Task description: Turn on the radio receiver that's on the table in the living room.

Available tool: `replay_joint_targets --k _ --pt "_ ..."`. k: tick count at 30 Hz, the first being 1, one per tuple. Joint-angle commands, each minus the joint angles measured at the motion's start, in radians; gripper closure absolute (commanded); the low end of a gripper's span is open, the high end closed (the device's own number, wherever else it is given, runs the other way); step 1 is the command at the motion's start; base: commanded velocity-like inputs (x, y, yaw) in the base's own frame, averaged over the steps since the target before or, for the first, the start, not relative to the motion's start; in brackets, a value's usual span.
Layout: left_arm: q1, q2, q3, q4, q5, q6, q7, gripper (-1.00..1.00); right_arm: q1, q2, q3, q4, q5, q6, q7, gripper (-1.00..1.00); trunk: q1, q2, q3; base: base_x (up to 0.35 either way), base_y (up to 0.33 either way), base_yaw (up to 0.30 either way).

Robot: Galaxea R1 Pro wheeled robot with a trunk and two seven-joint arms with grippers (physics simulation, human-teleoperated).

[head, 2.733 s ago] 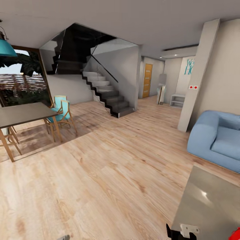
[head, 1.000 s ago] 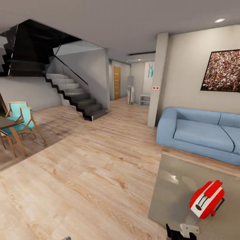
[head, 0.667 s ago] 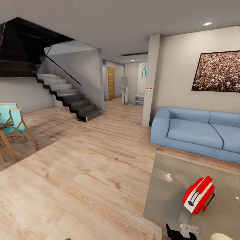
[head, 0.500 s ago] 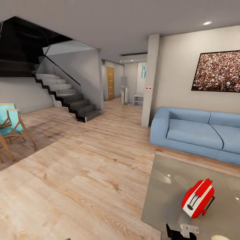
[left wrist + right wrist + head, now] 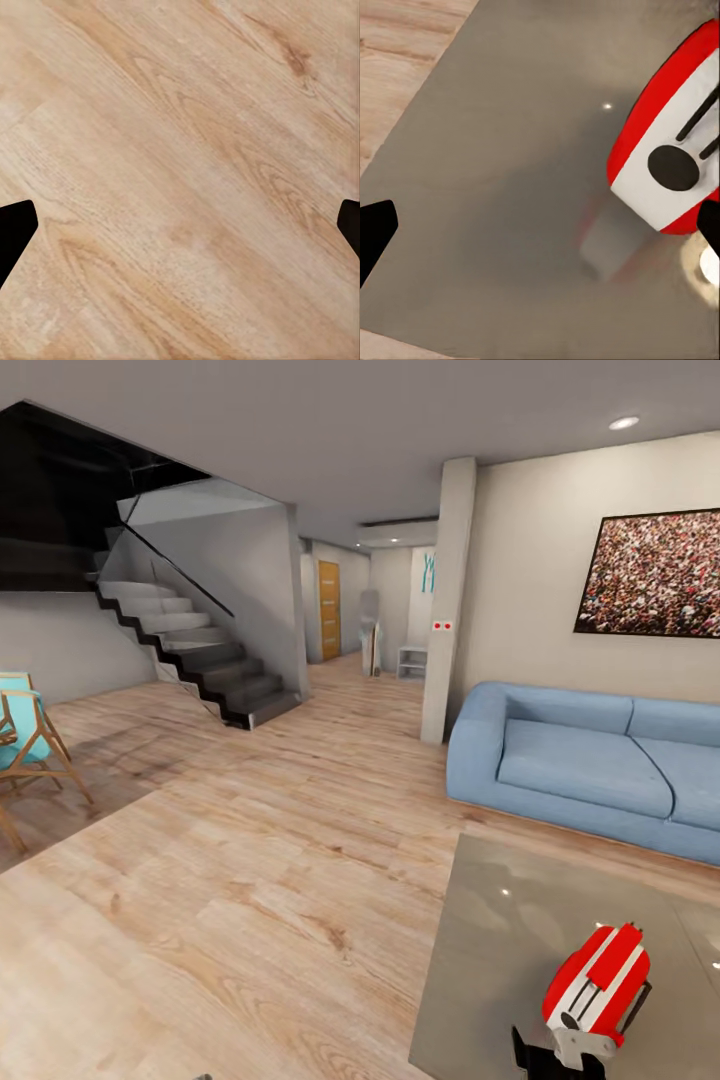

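The red radio receiver with white stripes lies on the glossy grey table at the lower right of the head view. A black and white part of my right arm shows just in front of it. In the right wrist view the radio shows its round dark dial and dark slots, close above the table top. My right gripper is open, hanging over the table beside the radio without touching it. My left gripper is open over the wooden floor, holding nothing.
A blue sofa stands behind the table against the wall, with a white pillar at its left end. A dark staircase rises at the back left. A turquoise chair sits at the far left. Wooden floor stretches between them.
The whole head view has swung right and moved closer to the table. The radio and sofa, only partly seen at first, now show more fully, while the dining table has slid out at the left.
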Motion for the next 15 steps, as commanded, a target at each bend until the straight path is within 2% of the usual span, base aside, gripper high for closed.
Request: replay_joint_targets --k 1,3,5,8,15 --pt "0.0 0.0 0.0 0.0 0.0 0.0 0.0 -1.0 -0.004 -0.004 -0.006 -0.006 0.0 0.0 -0.001 -1.0 0.0 0.0 0.0 0.008 -0.003 0.0" --pt "0.0 0.0 0.0 0.0 0.0 0.0 0.0 -1.0 -0.006 -0.014 -0.023 -0.01 0.0 -0.001 -0.003 -1.0 0.0 0.0 0.0 0.004 -0.002 0.0" --pt "0.0 0.0 0.0 0.0 0.0 0.0 0.0 -1.0 -0.007 -0.034 -0.071 -0.009 -0.004 -0.002 -0.002 -1.0 0.0 0.0 0.0 0.001 0.0 0.0" --pt "0.0 0.0 0.0 0.0 0.0 -0.005 0.0 -1.0 -0.008 -0.042 -0.117 -0.002 -0.011 -0.004 -0.001 -1.0 0.0 0.0 0.0 0.0 0.0 0.0" --pt "0.0 0.0 0.0 0.0 0.0 -0.016 0.001 -1.0 -0.008 -0.042 -0.13 0.003 -0.014 -0.004 0.0 -1.0 0.0 0.0 0.0 0.0 0.0 0.0"
